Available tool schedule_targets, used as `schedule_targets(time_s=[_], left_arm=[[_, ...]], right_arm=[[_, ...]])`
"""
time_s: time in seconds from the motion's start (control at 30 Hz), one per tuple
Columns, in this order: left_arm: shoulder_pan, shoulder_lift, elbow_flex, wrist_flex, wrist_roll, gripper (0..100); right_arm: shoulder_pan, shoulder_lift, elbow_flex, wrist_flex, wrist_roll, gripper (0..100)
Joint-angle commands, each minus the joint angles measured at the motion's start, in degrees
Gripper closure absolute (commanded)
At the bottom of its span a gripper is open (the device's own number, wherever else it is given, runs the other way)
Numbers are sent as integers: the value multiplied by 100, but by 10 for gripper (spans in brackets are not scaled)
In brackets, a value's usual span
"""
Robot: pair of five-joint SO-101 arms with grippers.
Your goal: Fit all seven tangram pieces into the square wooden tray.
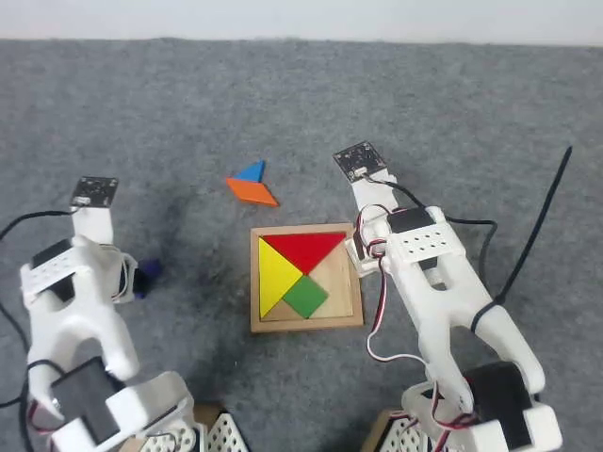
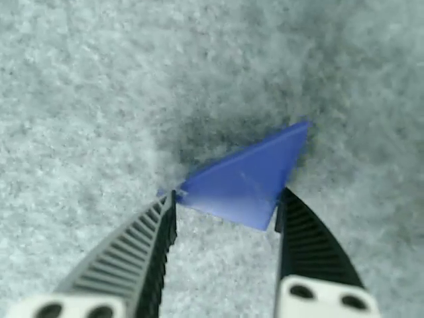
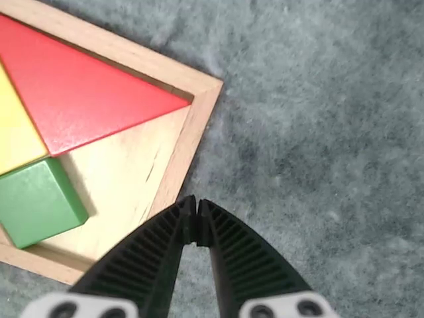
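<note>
From my feed, the counter (image 1: 490, 104) is covered edge to edge in a grey, fuzzy, carpet-like mat (image 2: 79, 73) that looks a bit mottled up close. Along the far edge there's a plain pale wall (image 1: 301, 17). Light's soft and even, just faint shadows.

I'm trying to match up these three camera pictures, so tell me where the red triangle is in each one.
High view: the red triangle lies in the far half of the tray, tip pointing at the green square.
Right wrist view: the red triangle fills the tray's corner.
Left wrist view: aimed at a blue triangle against grey carpet, away from the tray.
Shared landmark: the green square.
</note>
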Motion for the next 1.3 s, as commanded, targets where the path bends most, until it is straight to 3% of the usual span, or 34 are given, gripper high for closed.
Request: schedule_targets(time_s=[0.0, 0.1, 0.2, 0.37, 0.5, 0.67, 0.8, 1.0, 1.27], left_arm=[[-44, -290, -189, -105, 114, 771], [-229, -290, -295, 475, -220, 771], [-246, -290, -585, 1574, 44, 772], [-193, -290, -998, 2268, 1855, 772], [44, -246, -778, 2048, 2936, 778], [501, -290, -629, 1459, 3851, 953], [510, -290, -1024, 1415, 4738, 956], [800, -193, -1332, 809, 5363, 958], [1116, 1002, -1780, 413, 5442, 987]], right_arm=[[75, -374, -44, -57, 44, 990], [75, -374, -44, -57, 53, 990], [75, -382, -44, -57, 53, 990], [75, -382, -44, -57, 53, 990], [75, -382, -44, -57, 53, 991], [75, -374, -44, -57, 53, 991], [75, -374, -44, -57, 53, 991], [75, -347, -44, -66, 53, 991], [75, -347, -44, -57, 53, 991]])
